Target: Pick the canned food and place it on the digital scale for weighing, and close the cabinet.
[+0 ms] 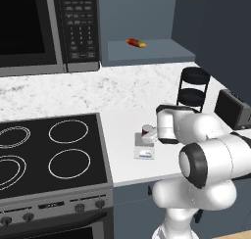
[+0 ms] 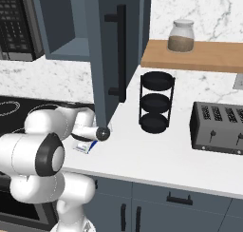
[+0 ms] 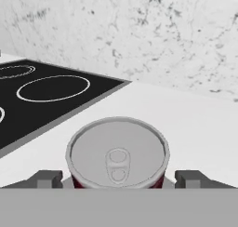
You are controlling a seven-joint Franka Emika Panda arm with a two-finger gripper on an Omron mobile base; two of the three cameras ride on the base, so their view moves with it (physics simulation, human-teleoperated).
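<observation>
The canned food (image 3: 117, 154) is seen upright on the digital scale (image 1: 144, 149) on the white table (image 1: 147, 120), between the spread fingertips (image 3: 44, 178) of the end effector (image 3: 119, 179), which are held clear of its sides.

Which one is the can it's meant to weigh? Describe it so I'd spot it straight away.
Start at the black stovetop and move right onto the white counter. Near its front edge lies a small flat digital scale, and the canned food stands on it by the robot's hand. It is a short dark red cylinder with a silvery pull-tab lid, unlike the slim red-and-yellow item in the cabinet.
</observation>
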